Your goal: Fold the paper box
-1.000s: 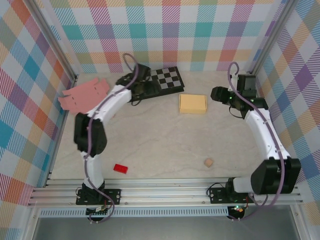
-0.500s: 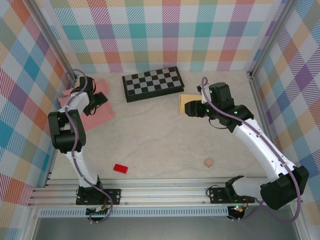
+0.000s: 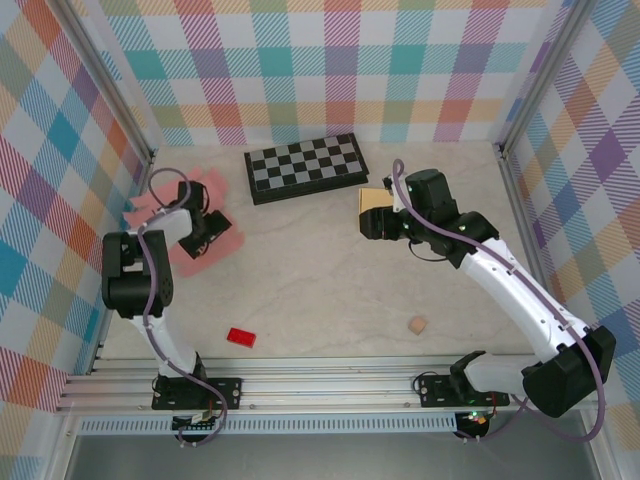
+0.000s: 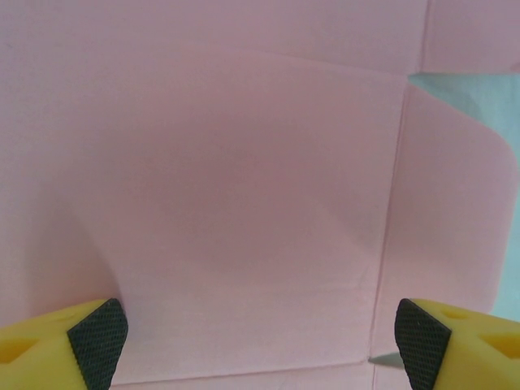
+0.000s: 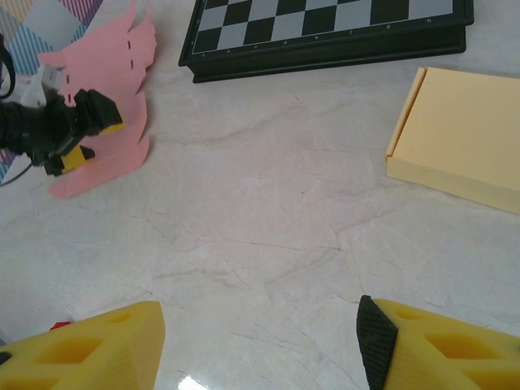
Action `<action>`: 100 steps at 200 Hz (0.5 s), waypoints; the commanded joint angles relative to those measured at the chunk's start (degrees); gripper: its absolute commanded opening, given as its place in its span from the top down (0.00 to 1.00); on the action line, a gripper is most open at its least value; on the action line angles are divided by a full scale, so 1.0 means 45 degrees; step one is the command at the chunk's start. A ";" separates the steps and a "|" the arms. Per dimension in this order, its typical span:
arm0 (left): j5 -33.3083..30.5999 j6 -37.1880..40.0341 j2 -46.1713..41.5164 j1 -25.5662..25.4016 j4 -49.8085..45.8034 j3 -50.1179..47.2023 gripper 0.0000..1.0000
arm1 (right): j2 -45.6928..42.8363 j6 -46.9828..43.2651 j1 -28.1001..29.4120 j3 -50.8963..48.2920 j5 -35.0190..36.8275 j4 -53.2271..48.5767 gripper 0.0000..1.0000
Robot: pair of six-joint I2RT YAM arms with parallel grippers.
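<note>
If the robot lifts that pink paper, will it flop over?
Probably floppy: the pink paper is a thin sheet that bows up along a crease in the left wrist view. It would likely bend at those creases rather than stay stiff. It looks light, so a push might slide it across the table.

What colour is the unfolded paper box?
Pink. The paper box shows best in the left wrist view.

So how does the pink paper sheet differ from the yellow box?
The pink paper sheet lies flat and unfolded, with cut flaps along its edge; the yellow box is already folded into a shallow box. The pink paper sheet sits far left, the yellow box by the chessboard's right end. Both rest on the table.
</note>
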 commanded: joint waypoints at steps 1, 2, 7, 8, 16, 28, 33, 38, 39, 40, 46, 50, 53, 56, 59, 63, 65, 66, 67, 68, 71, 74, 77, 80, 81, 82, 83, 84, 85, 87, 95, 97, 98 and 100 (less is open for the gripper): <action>0.0250 -0.1136 -0.1131 -0.1452 0.0054 -0.1935 0.12 | -0.0349 0.0247 0.0111 0.0086 -0.0095 0.0038 0.34; 0.0231 -0.1139 -0.1187 -0.1525 0.0050 -0.2003 0.12 | -0.0359 0.0257 0.0106 0.0081 -0.0085 0.0047 0.34; 0.0103 -0.1094 -0.1413 -0.1919 -0.0048 -0.2227 0.12 | -0.0387 0.0247 0.0120 0.0061 -0.0076 0.0062 0.34; 0.0079 -0.1098 -0.1445 -0.1983 -0.0069 -0.2266 0.12 | -0.0397 0.0256 0.0120 0.0058 -0.0066 0.0049 0.34; -0.0030 -0.1049 -0.1709 -0.2595 -0.0247 -0.2538 0.12 | -0.0441 0.0266 0.0121 0.0036 -0.0041 0.0033 0.33; -0.0190 -0.1016 -0.2072 -0.3474 -0.0325 -0.2989 0.12 | -0.0498 0.0317 0.0121 -0.0025 -0.0054 0.0014 0.33; -0.0261 -0.1009 -0.2215 -0.3845 -0.0342 -0.3156 0.12 | -0.0551 0.0354 0.0119 -0.0094 -0.0079 0.0036 0.33; -0.0334 -0.1014 -0.2320 -0.4191 -0.0359 -0.3289 0.12 | -0.0605 0.0380 0.0135 -0.0160 -0.0076 0.0081 0.33; -0.0344 -0.1010 -0.2348 -0.4252 -0.0371 -0.3315 0.12 | -0.0623 0.0391 0.0128 -0.0179 -0.0075 0.0088 0.33; -0.0359 -0.1007 -0.2362 -0.4340 -0.0378 -0.3347 0.12 | -0.0623 0.0407 0.0125 -0.0199 -0.0085 0.0091 0.33; -0.0443 -0.1008 -0.2458 -0.4773 -0.0405 -0.3443 0.12 | -0.0724 0.0458 0.0121 -0.0292 -0.0094 0.0129 0.32; -0.0470 -0.0991 -0.2517 -0.5046 -0.0395 -0.3485 0.12 | -0.0780 0.0479 0.0121 -0.0341 -0.0105 0.0151 0.31; -0.0476 -0.0945 -0.2559 -0.5246 -0.0375 -0.3525 0.12 | -0.0795 0.0490 0.0121 -0.0368 -0.0096 0.0143 0.31; -0.0496 -0.0905 -0.2584 -0.5476 -0.0331 -0.3535 0.12 | -0.0841 0.0499 0.0126 -0.0400 -0.0095 0.0152 0.30; -0.0509 -0.0858 -0.2606 -0.5686 -0.0302 -0.3538 0.12 | -0.0874 0.0515 0.0122 -0.0426 -0.0078 0.0153 0.30; -0.0536 -0.0775 -0.2638 -0.5964 -0.0237 -0.3539 0.12 | -0.0926 0.0518 0.0131 -0.0468 -0.0049 0.0138 0.30; -0.0561 -0.0713 -0.2646 -0.6112 -0.0196 -0.3527 0.12 | -0.0947 0.0519 0.0123 -0.0485 -0.0039 0.0135 0.29; -0.0565 -0.0693 -0.2647 -0.6179 -0.0182 -0.3522 0.12 | -0.0950 0.0519 0.0122 -0.0498 -0.0028 0.0124 0.29; -0.0577 -0.0673 -0.2648 -0.6241 -0.0166 -0.3519 0.12 | -0.0962 0.0520 0.0122 -0.0504 -0.0022 0.0119 0.29; -0.0592 -0.0644 -0.2648 -0.6331 -0.0148 -0.3518 0.12 | -0.0977 0.0520 0.0121 -0.0508 -0.0020 0.0116 0.29; -0.0609 -0.0545 -0.2649 -0.6535 -0.0098 -0.3458 0.12 | -0.0996 0.0520 0.0121 -0.0528 0.0015 0.0107 0.29; -0.0657 -0.0464 -0.2639 -0.6729 -0.0065 -0.3402 0.12 | -0.1027 0.0495 0.0133 -0.0545 0.0053 0.0096 0.29; -0.0709 -0.0361 -0.2626 -0.6933 -0.0053 -0.3344 0.12 | -0.1073 0.0500 0.0123 -0.0566 0.0090 0.0077 0.29; -0.0755 -0.0295 -0.2587 -0.7098 -0.0052 -0.3248 0.12 | -0.1101 0.0490 0.0121 -0.0586 0.0131 0.0043 0.29; -0.0769 -0.0269 -0.2579 -0.7160 -0.0032 -0.3226 0.12 | -0.1115 0.0485 0.0121 -0.0588 0.0135 0.0030 0.29; -0.0767 -0.0237 -0.2575 -0.7211 -0.0023 -0.3196 0.12 | -0.1122 0.0483 0.0131 -0.0598 0.0137 0.0023 0.29; -0.0766 -0.0211 -0.2563 -0.7256 -0.0018 -0.3161 0.12 | -0.1126 0.0482 0.0126 -0.0603 0.0148 0.0029 0.29; -0.0765 -0.0188 -0.2557 -0.7307 0.0004 -0.3143 0.12 | -0.1138 0.0481 0.0123 -0.0606 0.0173 0.0023 0.29; -0.0765 -0.0157 -0.2544 -0.7353 0.0015 -0.3125 0.12 | -0.1153 0.0481 0.0122 -0.0607 0.0186 0.0010 0.29; -0.0730 -0.0114 -0.2520 -0.7465 0.0077 -0.3082 0.12 | -0.1179 0.0456 0.0121 -0.0623 0.0219 0.0000 0.29; -0.0580 0.0035 -0.2428 -0.7822 0.0299 -0.2902 0.12 | -0.1289 0.0444 0.0131 -0.0664 0.0374 -0.0090 0.29; -0.0547 0.0056 -0.2408 -0.7895 0.0344 -0.2840 0.12 | -0.1326 0.0437 0.0123 -0.0676 0.0423 -0.0108 0.29; -0.0529 0.0062 -0.2392 -0.7949 0.0361 -0.2807 0.13 | -0.1335 0.0439 0.0122 -0.0681 0.0437 -0.0124 0.29; -0.0515 0.0067 -0.2355 -0.8029 0.0374 -0.2758 0.13 | -0.1381 0.0426 0.0121 -0.0695 0.0492 -0.0146 0.29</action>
